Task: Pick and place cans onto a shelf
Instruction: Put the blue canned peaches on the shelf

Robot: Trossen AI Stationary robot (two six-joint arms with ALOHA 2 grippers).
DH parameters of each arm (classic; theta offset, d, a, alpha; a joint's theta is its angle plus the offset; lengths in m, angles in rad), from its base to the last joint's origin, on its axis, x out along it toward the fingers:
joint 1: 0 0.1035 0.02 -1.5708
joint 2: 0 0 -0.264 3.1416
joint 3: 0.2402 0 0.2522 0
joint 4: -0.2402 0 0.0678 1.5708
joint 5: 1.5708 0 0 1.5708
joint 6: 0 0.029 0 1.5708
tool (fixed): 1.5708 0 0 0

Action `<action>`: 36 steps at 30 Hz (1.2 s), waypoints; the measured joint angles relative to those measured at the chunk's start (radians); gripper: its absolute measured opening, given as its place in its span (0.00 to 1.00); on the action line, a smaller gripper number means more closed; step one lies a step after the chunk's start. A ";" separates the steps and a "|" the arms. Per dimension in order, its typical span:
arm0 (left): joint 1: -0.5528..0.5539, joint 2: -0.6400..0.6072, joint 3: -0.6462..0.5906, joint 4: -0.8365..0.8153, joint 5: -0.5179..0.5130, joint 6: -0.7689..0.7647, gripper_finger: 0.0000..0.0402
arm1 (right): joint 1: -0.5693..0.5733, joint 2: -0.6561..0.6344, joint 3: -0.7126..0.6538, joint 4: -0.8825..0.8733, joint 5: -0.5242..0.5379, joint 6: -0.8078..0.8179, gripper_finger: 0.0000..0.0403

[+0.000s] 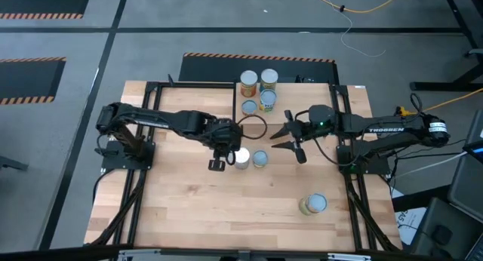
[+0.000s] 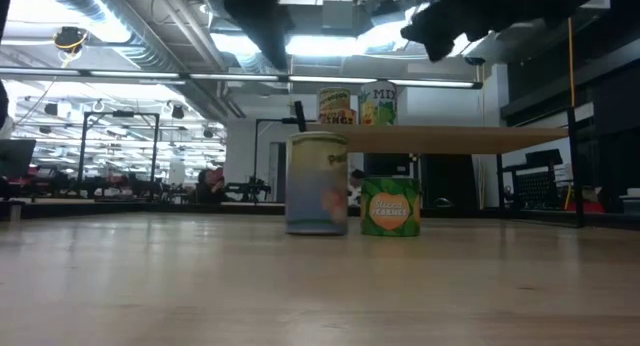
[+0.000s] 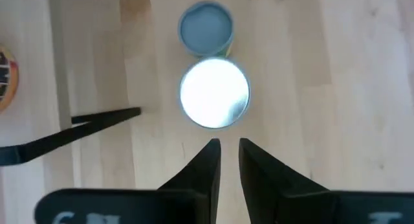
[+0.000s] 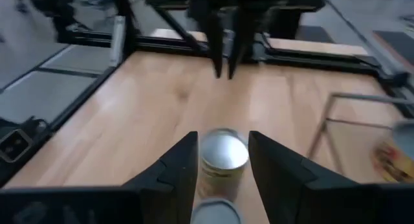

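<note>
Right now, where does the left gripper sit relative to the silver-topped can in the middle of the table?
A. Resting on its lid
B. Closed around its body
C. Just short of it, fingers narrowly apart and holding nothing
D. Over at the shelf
C: the left wrist view shows the left gripper just short of the silver-topped can, its fingers a narrow gap apart with nothing between them.

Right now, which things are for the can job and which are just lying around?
For the job: silver-topped can, blue-topped can, lone can, shelf with its cans, left gripper, right gripper, both open.
Just lying about: yellow cable on the floor.
</note>
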 joint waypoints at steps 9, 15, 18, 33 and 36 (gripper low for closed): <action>-0.048 -0.047 0.000 -0.006 -0.025 -0.028 0.11 | 0.052 0.187 0.015 0.201 -0.029 -0.050 0.35; -0.053 -0.038 0.000 -0.007 -0.029 -0.028 0.11 | 0.051 0.337 0.089 0.199 -0.027 -0.068 0.35; -0.053 -0.040 0.000 -0.004 -0.029 -0.028 0.11 | 0.058 0.408 0.136 0.193 -0.027 -0.068 0.35; -0.053 -0.039 0.000 -0.002 -0.029 -0.030 0.11 | 0.086 0.574 0.206 0.150 -0.027 -0.148 0.35; -0.053 -0.039 0.000 -0.002 -0.029 -0.031 0.11 | 0.086 0.593 0.206 0.148 -0.026 -0.195 0.35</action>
